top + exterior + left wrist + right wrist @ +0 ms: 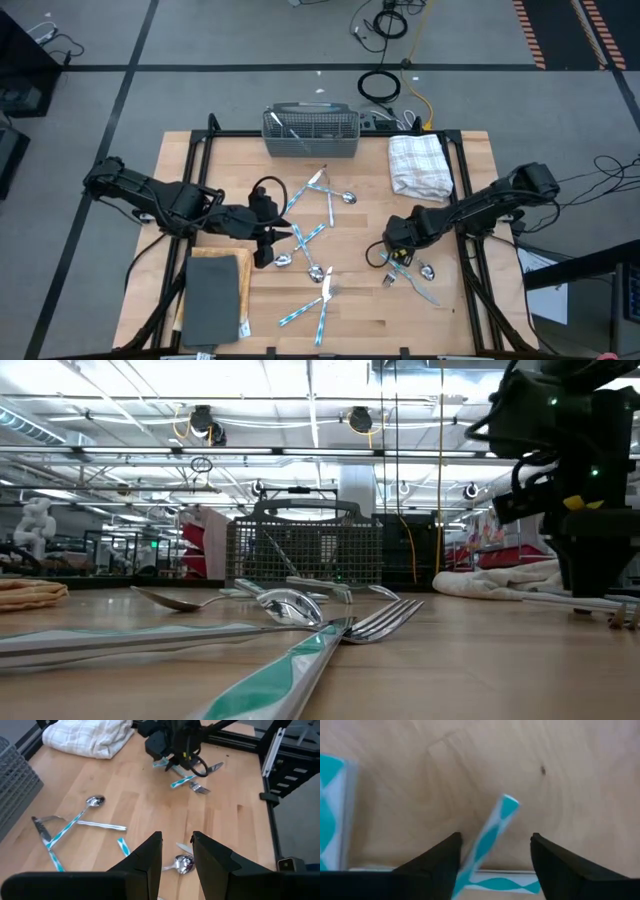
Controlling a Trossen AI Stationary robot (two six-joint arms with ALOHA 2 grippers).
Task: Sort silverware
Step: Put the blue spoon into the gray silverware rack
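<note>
Over at four o'clock the right gripper [492,855] straddles a handle [492,830], jaws apart, left gripper [177,855] half-open and empty; closing off-centre could flick it away.

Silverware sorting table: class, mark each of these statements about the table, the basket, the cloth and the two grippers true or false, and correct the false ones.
1. The grey mesh basket stands at the table's far edge. True.
2. The white cloth lies inside the basket. False: it lies on the table, beside the basket.
3. The right gripper is open, with a blue-and-white handle between its fingers. True.
4. The left gripper holds a fork. False: nothing is between its fingers; a spoon lies on the table below them.
5. All the silverware is in the basket. False: many pieces lie scattered on the table.
</note>
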